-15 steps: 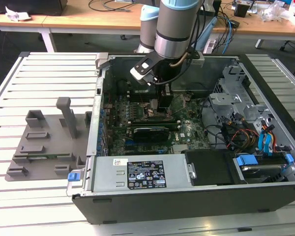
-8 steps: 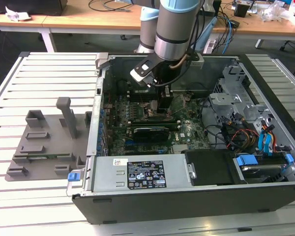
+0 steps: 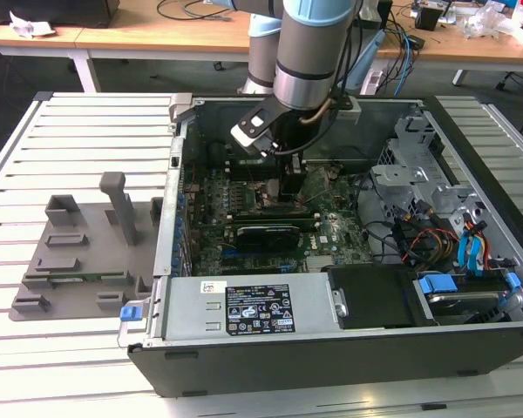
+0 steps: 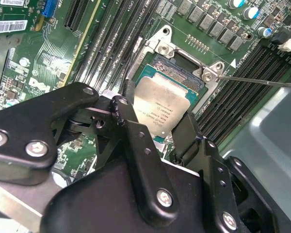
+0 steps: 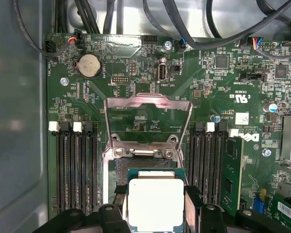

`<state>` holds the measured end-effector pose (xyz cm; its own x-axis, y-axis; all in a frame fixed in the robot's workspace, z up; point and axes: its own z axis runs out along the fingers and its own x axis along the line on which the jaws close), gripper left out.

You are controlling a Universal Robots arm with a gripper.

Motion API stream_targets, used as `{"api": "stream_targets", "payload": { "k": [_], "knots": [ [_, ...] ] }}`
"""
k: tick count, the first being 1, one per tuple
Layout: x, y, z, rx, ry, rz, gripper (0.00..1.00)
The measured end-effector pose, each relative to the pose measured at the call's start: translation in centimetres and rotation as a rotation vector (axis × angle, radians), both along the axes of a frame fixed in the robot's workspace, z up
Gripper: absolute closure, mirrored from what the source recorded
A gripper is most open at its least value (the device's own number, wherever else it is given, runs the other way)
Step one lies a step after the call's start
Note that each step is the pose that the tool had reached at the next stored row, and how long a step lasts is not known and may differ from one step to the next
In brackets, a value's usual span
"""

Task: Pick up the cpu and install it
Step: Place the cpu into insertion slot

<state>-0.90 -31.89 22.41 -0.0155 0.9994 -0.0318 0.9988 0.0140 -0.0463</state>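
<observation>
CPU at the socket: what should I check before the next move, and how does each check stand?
1. Grip: jaws closed on opposite edges of the cpu: ok.
2. Load plate flipped up, off the socket: ok.
3. Retention lever swung aside: ok.
4. cpu edges parallel to the socket frame in the first wrist view: ok.
5. Socket contacts free of debris: cannot tell, the cpu covers most of them.
6. cpu seated flat or hanging just above: cannot tell.
</observation>
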Motion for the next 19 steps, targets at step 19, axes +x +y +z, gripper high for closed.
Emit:
{"api": "stream_targets", "payload": {
  "k": [19],
  "knots": [
    [0.00, 0.49, -0.63, 0.0001, 0.0000, 0.000, 0.45]
  ]
}}
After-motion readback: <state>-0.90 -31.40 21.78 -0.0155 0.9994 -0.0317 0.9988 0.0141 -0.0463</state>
